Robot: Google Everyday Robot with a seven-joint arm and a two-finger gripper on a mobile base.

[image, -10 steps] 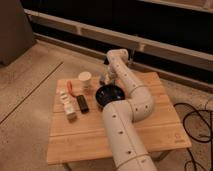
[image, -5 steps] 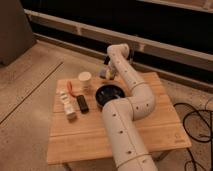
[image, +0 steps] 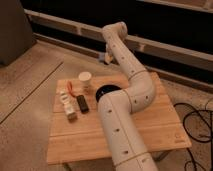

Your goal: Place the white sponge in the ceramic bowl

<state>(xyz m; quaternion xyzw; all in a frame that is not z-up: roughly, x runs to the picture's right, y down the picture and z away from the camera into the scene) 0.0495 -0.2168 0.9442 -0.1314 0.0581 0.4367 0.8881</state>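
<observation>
Ceramic bowl peeks from behind the arm; end effector hangs beyond the table, grip unclear.

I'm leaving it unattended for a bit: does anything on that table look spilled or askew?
Nothing stands out. The cup stands upright and no spill shows on the table. The arm hides most of the ceramic bowl. The end effector hangs high above the table's far edge, a pale piece, perhaps the white sponge, at it.
</observation>
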